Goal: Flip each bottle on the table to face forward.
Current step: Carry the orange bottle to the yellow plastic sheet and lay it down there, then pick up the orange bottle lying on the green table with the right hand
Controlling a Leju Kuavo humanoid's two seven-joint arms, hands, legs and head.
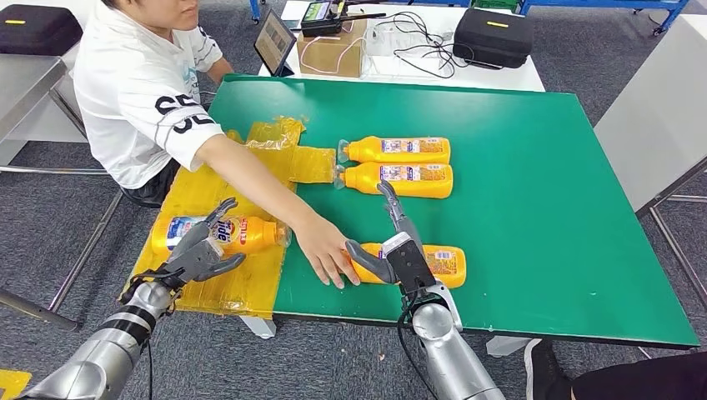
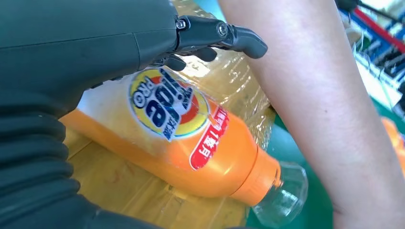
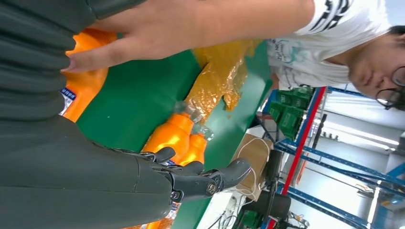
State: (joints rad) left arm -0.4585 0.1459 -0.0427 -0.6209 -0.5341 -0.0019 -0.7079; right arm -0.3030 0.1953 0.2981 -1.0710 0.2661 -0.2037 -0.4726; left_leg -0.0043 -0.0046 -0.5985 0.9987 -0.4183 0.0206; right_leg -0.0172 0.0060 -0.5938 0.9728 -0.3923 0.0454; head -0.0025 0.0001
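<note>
At the left of the head view, the left hand (image 1: 200, 250) is seen over the near end of a bottle (image 1: 223, 234) that lies on its side on yellow plastic wrap (image 1: 218, 287) spread over the left part of the green table (image 1: 534, 208). The fingers (image 2: 217, 34) are spread, and in the left wrist view they reach above the bottle's round front label without closing on it; whether they touch the bottle cannot be told. This bottle's clear cap (image 2: 282, 193) points toward the middle of the table, and its front label faces up.

Just to the right, a person's arm (image 1: 250, 179) is stretched across from the far left side, and the person's hand (image 1: 327, 252) is laid on the cap end of a second bottle (image 1: 438, 262) near the table's front edge. The right hand (image 1: 396, 246) is held over this second bottle, open, with the thumb toward the person's hand and the fingers (image 3: 224, 174) extended away from the robot; nothing is gripped. Whether the palm rests on the bottle cannot be told.

Farther back, near the table's centre, two more bottles are laid side by side and touching, the rear bottle (image 1: 398, 150) and the front bottle (image 1: 400, 178), caps to the left, back labels up.

Beyond the far edge, a cardboard box (image 1: 332, 50) and a black case (image 1: 493, 35) are set on a white table (image 1: 467, 77).
</note>
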